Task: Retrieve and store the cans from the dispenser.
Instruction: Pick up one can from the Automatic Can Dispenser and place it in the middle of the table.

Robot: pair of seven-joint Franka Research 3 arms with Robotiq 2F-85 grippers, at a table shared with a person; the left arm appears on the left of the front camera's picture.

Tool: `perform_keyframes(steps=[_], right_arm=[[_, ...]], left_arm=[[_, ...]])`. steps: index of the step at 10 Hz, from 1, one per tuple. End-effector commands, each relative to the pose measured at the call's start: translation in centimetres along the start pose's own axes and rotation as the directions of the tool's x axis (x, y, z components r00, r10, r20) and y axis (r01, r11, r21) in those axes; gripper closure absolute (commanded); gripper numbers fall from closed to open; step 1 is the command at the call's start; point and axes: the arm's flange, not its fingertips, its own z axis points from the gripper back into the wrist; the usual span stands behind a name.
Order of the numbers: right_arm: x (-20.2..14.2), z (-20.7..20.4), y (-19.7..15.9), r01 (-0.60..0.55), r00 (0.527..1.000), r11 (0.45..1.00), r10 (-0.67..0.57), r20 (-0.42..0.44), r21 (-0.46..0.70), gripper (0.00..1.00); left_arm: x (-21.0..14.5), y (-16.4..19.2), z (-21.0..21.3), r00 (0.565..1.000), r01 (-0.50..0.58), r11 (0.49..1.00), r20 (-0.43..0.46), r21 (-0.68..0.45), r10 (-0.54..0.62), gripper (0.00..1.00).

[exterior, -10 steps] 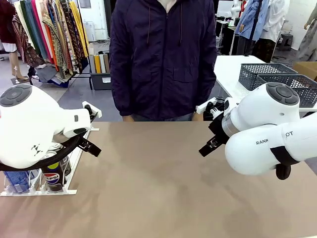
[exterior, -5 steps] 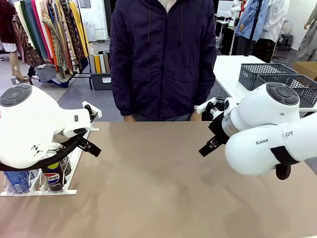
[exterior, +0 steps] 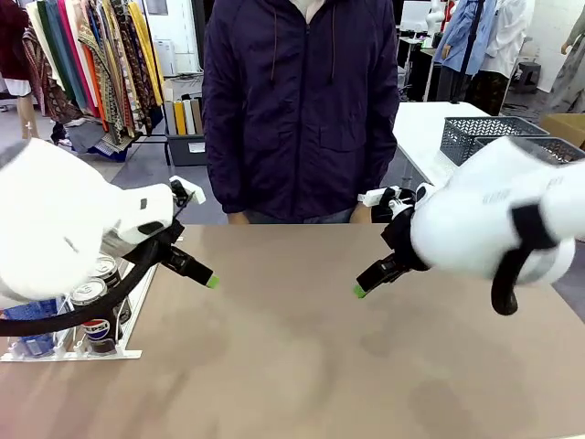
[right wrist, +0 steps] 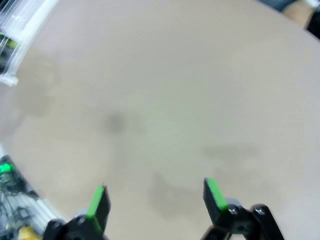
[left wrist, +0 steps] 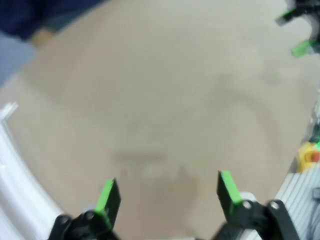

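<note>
1. Across the whole foreground, the tan counter [exterior: 302, 366], bare in the middle.
2. At its far edge, a person [exterior: 302, 110] in a dark blue zipped jacket, standing close against the counter.
3. From the left side, the white left arm [exterior: 55, 229], bulky and close to the camera, bent above the rack, wrist tilted down toward the counter's middle.
4. From the right side, the white right arm [exterior: 494, 219], in a mirrored pose, wrist likewise angled down toward the middle.
5. At the counter's left edge, partly behind the left arm, the dispenser [exterior: 82, 354]: white rails closed off by a front stop bar.
6. Beyond the right arm, on a separate white table, dark grey mesh baskets [exterior: 498, 133].
7. Inside the dispenser lanes, upright near the front bar, the cans [exterior: 94, 311]: a black Pepsi one foremost, silver tops behind it, a blue one in the lane to its left.
8. Left hand [left wrist: 167, 191]: fingers spread wide apart, nothing between them, hovering over bare counter, apart from the cans.
9. Right hand [right wrist: 155, 195]: fingers spread wide too, empty, over bare counter, facing the left hand across the middle.
</note>
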Motion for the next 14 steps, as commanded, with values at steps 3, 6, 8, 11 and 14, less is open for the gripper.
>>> perform_keyframes(steps=[3,6,8,11,14], right_arm=[[-4.0,12.3,-6.4,0.21,0.934,0.752,-0.343,0.099,0.625,0.0],[-13.5,21.3,-10.9,0.164,0.732,0.671,-0.574,0.367,0.723,0.0],[-19.2,22.7,-13.5,0.175,0.568,0.612,-0.703,0.428,0.771,0.0],[-22.4,22.4,-15.5,0.247,0.443,0.585,-0.777,0.447,0.772,0.0],[-20.6,27.9,-19.6,0.245,0.48,0.575,-0.771,0.417,0.781,0.0]], left_arm=[[-5.1,5.1,13.5,0.953,-0.246,0.842,0.04,-0.481,0.301,0.0],[-15.2,11.3,23.4,0.825,-0.311,0.798,0.27,-0.517,0.497,0.0],[-22.1,14.4,26.3,0.672,-0.418,0.733,0.36,-0.537,0.647,0.0],[-28.8,16.6,27.0,0.498,-0.429,0.687,0.48,-0.587,0.722,0.0],[-27.0,17.2,30.0,0.575,-0.48,0.683,0.391,-0.55,0.719,0.0]])
